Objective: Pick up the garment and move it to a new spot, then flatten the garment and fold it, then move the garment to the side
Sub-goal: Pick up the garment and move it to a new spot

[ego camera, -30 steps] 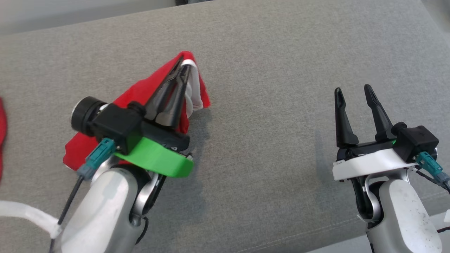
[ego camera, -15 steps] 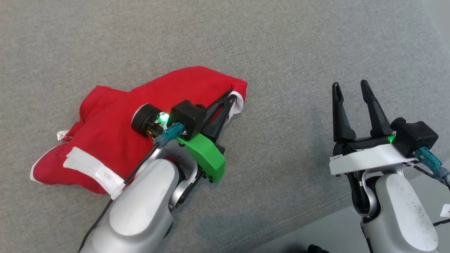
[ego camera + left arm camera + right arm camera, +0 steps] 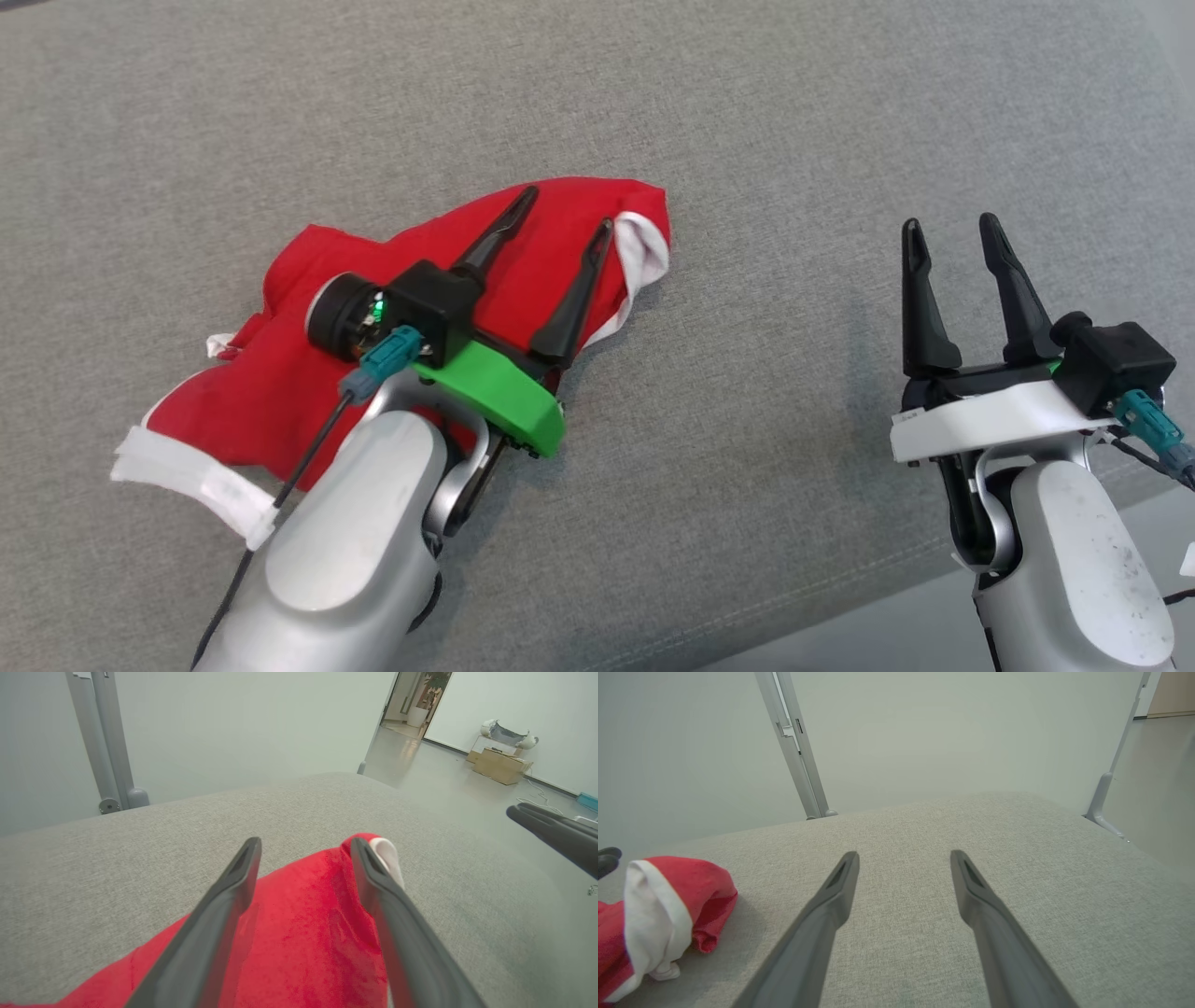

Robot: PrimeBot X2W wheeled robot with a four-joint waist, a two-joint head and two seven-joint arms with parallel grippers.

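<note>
A crumpled red garment (image 3: pixel 280 383) with white trim lies left of centre on the grey cushion (image 3: pixel 747 112), one white cuff (image 3: pixel 644 247) at its far right end. The left gripper (image 3: pixel 569 207) is over that end, fingers spread apart and holding nothing. Well apart to the right, the right gripper (image 3: pixel 949 222) is over bare fabric, fingers also apart and empty.

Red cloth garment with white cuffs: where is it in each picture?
Head view: the red cloth garment lies left of centre on the grey fabric surface.
Left wrist view: the garment is at bottom centre.
Right wrist view: the garment is at the lower left edge.
Shared landmark: its white cuff at the tip.
</note>
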